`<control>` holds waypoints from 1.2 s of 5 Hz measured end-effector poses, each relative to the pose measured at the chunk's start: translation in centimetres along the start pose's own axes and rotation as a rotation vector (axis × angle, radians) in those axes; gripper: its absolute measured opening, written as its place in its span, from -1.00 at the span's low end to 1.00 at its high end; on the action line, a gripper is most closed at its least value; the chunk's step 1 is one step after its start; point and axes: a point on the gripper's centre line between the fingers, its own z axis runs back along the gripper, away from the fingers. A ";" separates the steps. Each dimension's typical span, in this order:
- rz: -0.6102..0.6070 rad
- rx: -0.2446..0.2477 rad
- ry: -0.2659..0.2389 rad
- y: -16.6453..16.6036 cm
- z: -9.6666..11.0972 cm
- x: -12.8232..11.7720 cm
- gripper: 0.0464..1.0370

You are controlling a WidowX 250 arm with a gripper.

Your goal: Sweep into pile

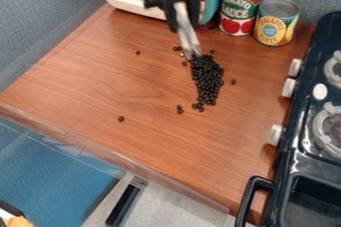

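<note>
Black beans (208, 79) lie in a dense, elongated pile right of the wooden counter's middle, with a few strays around it. One stray bean (121, 118) sits well to the lower left, another (138, 52) at the upper left. The black gripper (182, 21) hangs over the back of the counter, shut on a pale silvery tool (187, 37). This tool slants down to the pile's upper end, its tip beside the beans there.
A tomato sauce can (240, 5) and a yellow pineapple can (275, 22) stand behind the pile. At the back left is a white and teal container (125, 4). The dark toy stove (293, 144) with its knobs borders the right side.
</note>
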 end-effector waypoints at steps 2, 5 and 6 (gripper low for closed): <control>-0.152 0.120 -0.214 5.0 1.8 3.7 -0.36; -0.298 0.363 -0.281 13.2 -1.7 5.9 -0.36; -0.301 0.412 -0.255 14.8 -3.4 5.0 -0.36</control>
